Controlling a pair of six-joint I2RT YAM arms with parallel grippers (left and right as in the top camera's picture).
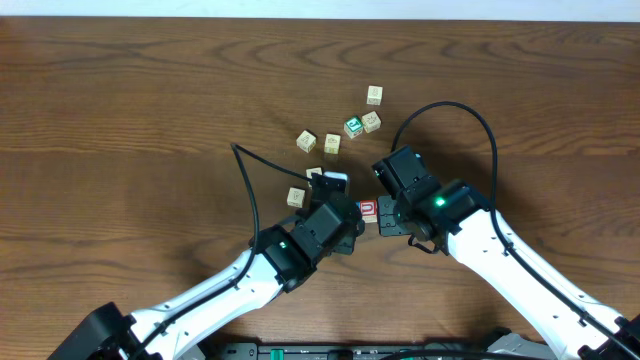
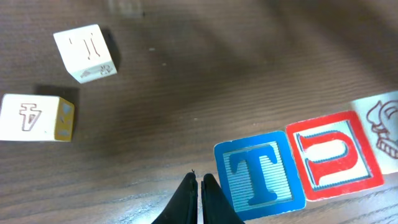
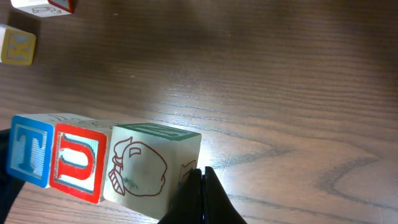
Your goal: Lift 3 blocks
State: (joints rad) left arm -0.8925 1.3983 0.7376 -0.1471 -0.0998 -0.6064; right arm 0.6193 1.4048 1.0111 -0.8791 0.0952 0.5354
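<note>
Three blocks stand in a tight row: the blue T block [image 2: 260, 174], the red U block [image 2: 333, 155] and a cream block with a red drawing [image 2: 382, 127]. My left gripper [image 2: 199, 182] is shut, its tips pressed against the outer side of the blue block [image 3: 28, 149]. My right gripper [image 3: 202, 175] is shut too, pushing on the far side of the cream block [image 3: 140, 168], with the red block [image 3: 78, 160] squeezed in between. Overhead, only the red block [image 1: 368, 209] shows between the left gripper [image 1: 355, 213] and the right gripper [image 1: 386, 214]. The row is held clear of the table.
Loose cubes lie behind the row: a green-faced cube [image 1: 353, 127] and cream ones [image 1: 374, 95], [image 1: 332, 143], [image 1: 306, 141]. Another cream cube [image 1: 296, 197] sits by the left arm, seen close as the "4" cube [image 2: 34, 117]. Black cables arch over both arms.
</note>
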